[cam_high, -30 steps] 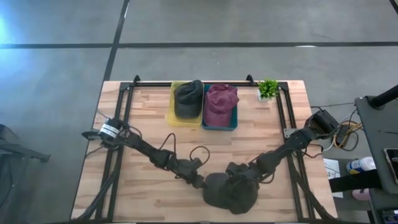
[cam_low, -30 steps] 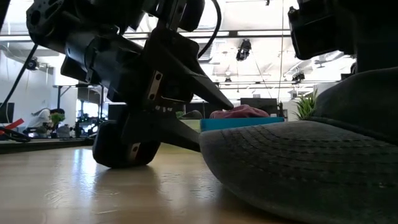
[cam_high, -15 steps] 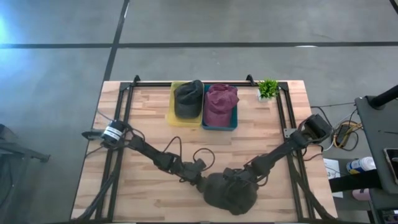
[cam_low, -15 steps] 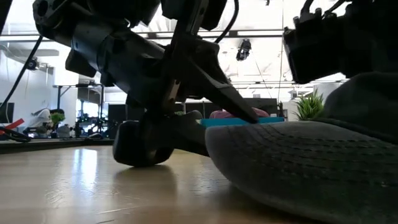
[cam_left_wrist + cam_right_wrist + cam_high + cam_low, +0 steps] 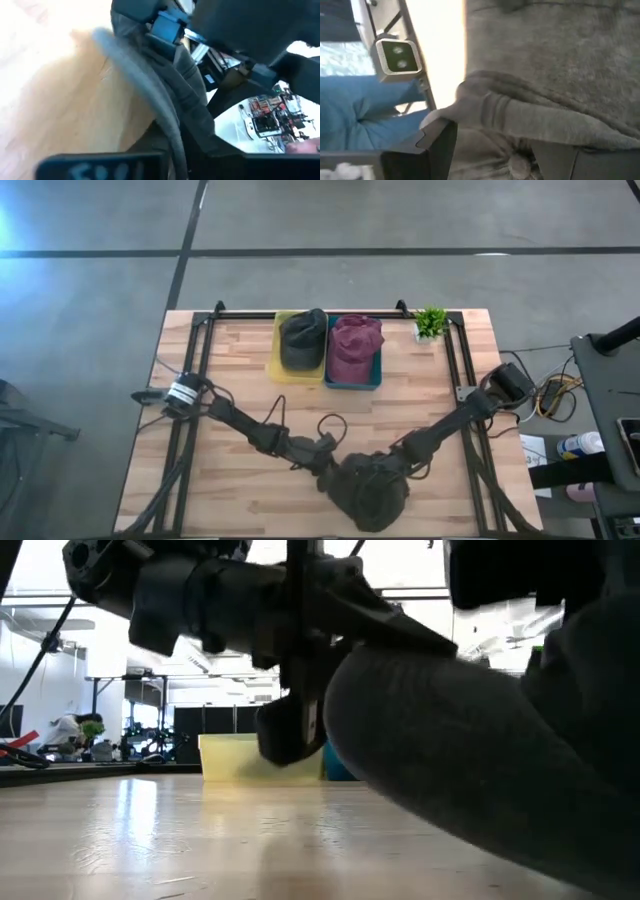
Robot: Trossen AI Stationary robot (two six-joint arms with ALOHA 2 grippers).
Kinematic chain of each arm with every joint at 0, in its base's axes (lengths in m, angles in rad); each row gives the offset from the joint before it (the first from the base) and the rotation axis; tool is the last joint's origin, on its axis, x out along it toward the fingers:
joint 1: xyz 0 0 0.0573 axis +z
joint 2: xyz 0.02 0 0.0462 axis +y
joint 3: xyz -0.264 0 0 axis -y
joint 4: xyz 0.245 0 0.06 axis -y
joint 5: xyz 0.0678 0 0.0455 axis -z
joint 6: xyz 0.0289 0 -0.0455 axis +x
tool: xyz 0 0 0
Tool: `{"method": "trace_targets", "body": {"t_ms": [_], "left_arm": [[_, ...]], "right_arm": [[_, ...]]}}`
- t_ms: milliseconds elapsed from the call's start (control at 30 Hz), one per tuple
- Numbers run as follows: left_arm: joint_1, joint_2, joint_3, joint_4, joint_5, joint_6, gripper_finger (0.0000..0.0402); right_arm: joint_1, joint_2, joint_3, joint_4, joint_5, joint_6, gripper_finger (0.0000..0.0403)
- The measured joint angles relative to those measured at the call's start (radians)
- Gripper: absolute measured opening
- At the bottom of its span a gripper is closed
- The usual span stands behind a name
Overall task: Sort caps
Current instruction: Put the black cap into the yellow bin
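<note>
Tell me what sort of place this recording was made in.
Probably a robotics lab or workshop in a large industrial hall. The light wooden table stands on bare grey concrete floor, and the low view shows ceiling lights and dark benches behind it.

An open industrial lab or workshop hall: the wooden table (image 5: pixel 240 370) stands on a bare grey concrete floor (image 5: pixel 330 220) crossed by dark lines. Behind the table hang ceiling lights over dark benches (image 5: pixel 150 765), where a person (image 5: pixel 68 730) sits far off.
</note>
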Motion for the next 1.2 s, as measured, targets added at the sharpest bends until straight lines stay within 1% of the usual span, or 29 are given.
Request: {"method": "trace_targets", "body": {"t_ms": [33, 133, 200, 300, 400, 467, 533, 633, 700, 800, 900, 1067, 1133, 1200], "left_arm": [[0.004, -0.009, 0.000, -0.001, 0.008, 0.010, 0.0016], [0.015, -0.055, 0.000, -0.024, 0.012, 0.105, 0.0013], [0.024, -0.110, 0.000, -0.088, 0.009, 0.189, 0.0009], [0.037, -0.223, 0.004, -0.268, 0.008, 0.369, 0.0006], [0.035, -0.345, 0.052, -0.522, -0.017, 0.634, 0.0006], [0.017, -0.406, 0.111, -0.710, -0.074, 0.830, 0.0006], [-0.014, -0.440, 0.181, -0.898, -0.150, 1.051, 0.0006], [-0.075, -0.439, 0.278, -1.131, -0.322, 1.335, 0.0006], [-0.111, -0.422, 0.310, -1.248, -0.441, 1.482, 0.0006], [-0.157, -0.397, 0.306, -1.327, -0.594, 1.597, 0.0006], [-0.203, -0.380, 0.267, -1.383, -0.691, 1.626, 0.0006], [-0.315, -0.359, 0.197, -1.399, -0.740, 1.630, 0.0006], [-0.357, -0.359, 0.178, -1.401, -0.743, 1.629, 0.0006], [-0.390, -0.359, 0.166, -1.444, -0.722, 1.614, 0.0006]], "right_arm": [[0.000, -0.013, 0.012, -0.030, 0.000, -0.016, 0.0226], [-0.001, -0.069, 0.051, -0.163, 0.005, -0.082, 0.0226], [-0.002, -0.112, 0.083, -0.261, 0.019, -0.136, 0.0226], [-0.003, -0.192, 0.151, -0.434, 0.055, -0.198, 0.0226], [-0.002, -0.270, 0.240, -0.655, 0.110, -0.223, 0.0226], [0.001, -0.315, 0.302, -0.798, 0.163, -0.219, 0.0226], [0.008, -0.356, 0.362, -0.924, 0.233, -0.182, 0.0226], [0.004, -0.408, 0.421, -1.073, 0.320, -0.056, 0.0226], [-0.013, -0.432, 0.423, -1.119, 0.324, 0.047, 0.0226], [-0.034, -0.457, 0.377, -1.113, 0.321, 0.202, 0.0226], [-0.037, -0.462, 0.300, -1.055, 0.321, 0.300, 0.0226], [-0.056, -0.420, 0.124, -0.844, 0.338, 0.337, 0.0226], [-0.078, -0.397, 0.051, -0.726, 0.357, 0.355, 0.0226], [-0.107, -0.367, -0.022, -0.584, 0.345, 0.366, 0.0226]]}}
